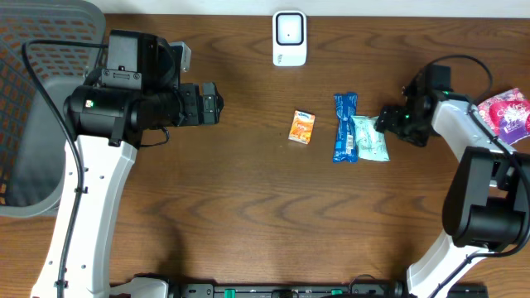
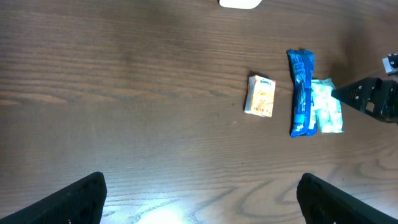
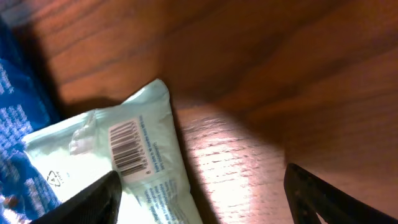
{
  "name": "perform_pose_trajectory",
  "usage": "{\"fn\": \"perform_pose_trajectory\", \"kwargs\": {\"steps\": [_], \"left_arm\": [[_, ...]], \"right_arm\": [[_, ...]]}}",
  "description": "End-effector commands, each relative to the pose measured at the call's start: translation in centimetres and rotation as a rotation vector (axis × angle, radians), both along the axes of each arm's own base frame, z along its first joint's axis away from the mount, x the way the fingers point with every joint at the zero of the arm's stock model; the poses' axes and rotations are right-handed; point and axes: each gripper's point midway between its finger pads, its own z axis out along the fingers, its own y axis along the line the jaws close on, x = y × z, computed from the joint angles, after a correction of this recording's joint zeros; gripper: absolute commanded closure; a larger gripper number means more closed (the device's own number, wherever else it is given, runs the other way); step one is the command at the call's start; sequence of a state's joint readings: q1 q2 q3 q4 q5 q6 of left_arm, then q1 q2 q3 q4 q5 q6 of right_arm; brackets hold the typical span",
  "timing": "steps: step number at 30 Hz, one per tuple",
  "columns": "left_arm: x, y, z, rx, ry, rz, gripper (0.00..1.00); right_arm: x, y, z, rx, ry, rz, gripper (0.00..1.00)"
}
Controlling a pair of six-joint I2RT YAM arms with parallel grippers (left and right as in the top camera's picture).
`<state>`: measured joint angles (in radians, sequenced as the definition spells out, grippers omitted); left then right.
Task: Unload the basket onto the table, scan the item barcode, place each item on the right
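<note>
Right wrist view: the pale green packet (image 3: 134, 155) lies flat on the bench (image 3: 261, 74) with its barcode (image 3: 129, 146) facing up. The right end effector (image 3: 202, 180) stands low over the packet's right end. Its fingers (image 3: 93, 199) are wide apart and clamp nothing; the packet's corner lies just beside the left one. A dark shadow falls across the bench behind the packet.

Overhead view: the pale green packet (image 1: 368, 137) sits right of centre on the bench. Its left long edge touches a blue packet (image 1: 345, 127) that lies lengthwise from far to near. An orange packet (image 1: 302, 127) lies apart to the left of the blue one. A white scanner (image 1: 289, 38) stands at the far edge of the bench, well apart from all three packets. The right end effector (image 1: 386, 122) meets the right end of the pale green packet. A pink packet (image 1: 509, 114) lies at the right edge, beyond the right arm.

The left end effector (image 1: 214, 104) hangs over bare bench left of the orange packet, well apart from it. In the left wrist view its fingers (image 2: 68, 199) are spread fully, with only wood grain between them. A grey basket (image 1: 25, 174) stands at the far left.
</note>
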<state>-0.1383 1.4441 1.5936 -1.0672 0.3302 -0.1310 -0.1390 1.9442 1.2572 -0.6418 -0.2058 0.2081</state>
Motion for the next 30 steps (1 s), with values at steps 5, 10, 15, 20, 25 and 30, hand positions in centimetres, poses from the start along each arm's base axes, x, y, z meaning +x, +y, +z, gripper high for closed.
{"fn": "perform_pose_trajectory", "kwargs": {"steps": [5,10,15,20,25,30], "left_arm": [[0.0,0.2,-0.2,0.008,0.005,0.009,0.02],[0.0,0.2,-0.2,0.008,0.005,0.009,0.02],[0.0,0.2,-0.2,0.008,0.005,0.008,0.02],[0.0,0.2,-0.2,0.008,0.005,0.009,0.02],[0.0,0.2,-0.2,0.008,0.005,0.009,0.02],[0.0,0.2,-0.2,0.008,0.005,0.008,0.02]], "right_arm": [[-2.0,2.5,-1.5,0.276,-0.05,0.103,0.37],[-3.8,2.9,-3.4,0.289,-0.028,0.1,0.77],[-3.0,5.0,-1.2,0.476,-0.036,0.033,0.99],[-0.6,7.7,6.0,1.024,0.021,-0.208,0.99],[0.1,7.2,7.4,1.154,0.124,-0.366,0.99],[0.2,7.4,9.0,1.288,0.255,-0.466,0.99]]}}
